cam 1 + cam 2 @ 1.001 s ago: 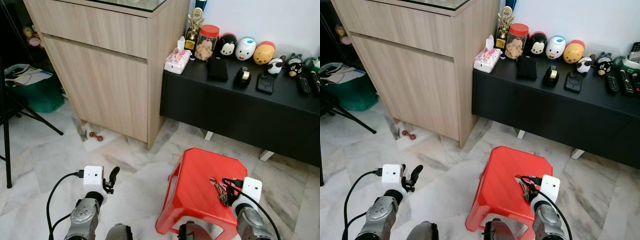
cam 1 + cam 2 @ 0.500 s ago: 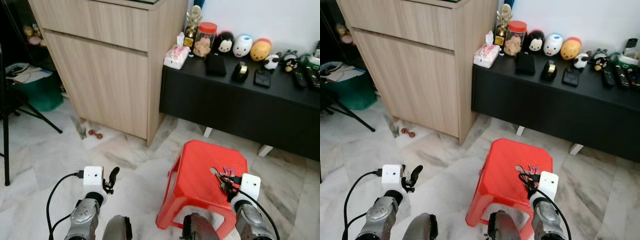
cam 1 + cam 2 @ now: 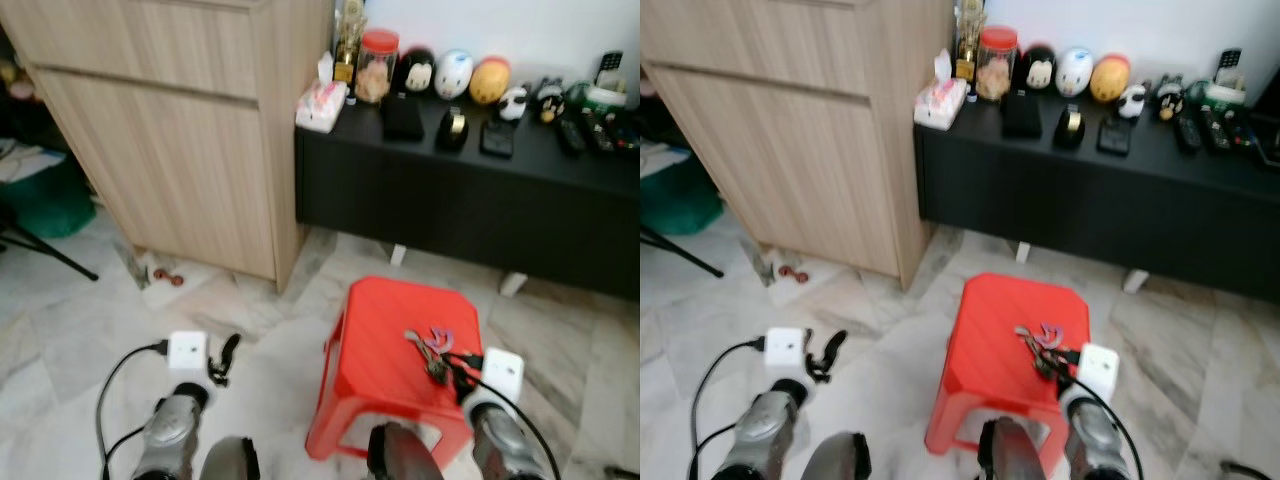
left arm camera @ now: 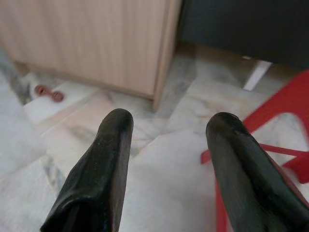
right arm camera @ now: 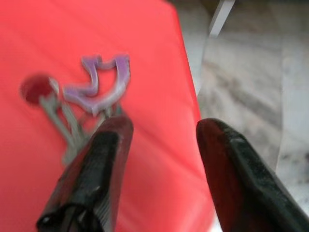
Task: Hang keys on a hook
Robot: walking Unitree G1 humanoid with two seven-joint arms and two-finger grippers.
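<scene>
Red stool [image 3: 385, 345] top, keys [image 5: 79, 104] just ahead of right tool's [image 5: 159, 145] parted fingers.

One red plastic stool [image 3: 395, 345] carries one bunch of keys with a purple charm [image 3: 428, 347]. One pale wooden cabinet [image 3: 180, 120] stands beside one long black sideboard [image 3: 470, 200].

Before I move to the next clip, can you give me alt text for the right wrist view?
The right gripper hangs open just above a red plastic stool, one black finger overlapping the end of a bunch of keys with a purple charm and a red tag that lies on the seat. Grey marble floor shows beyond the stool's edge.
</scene>
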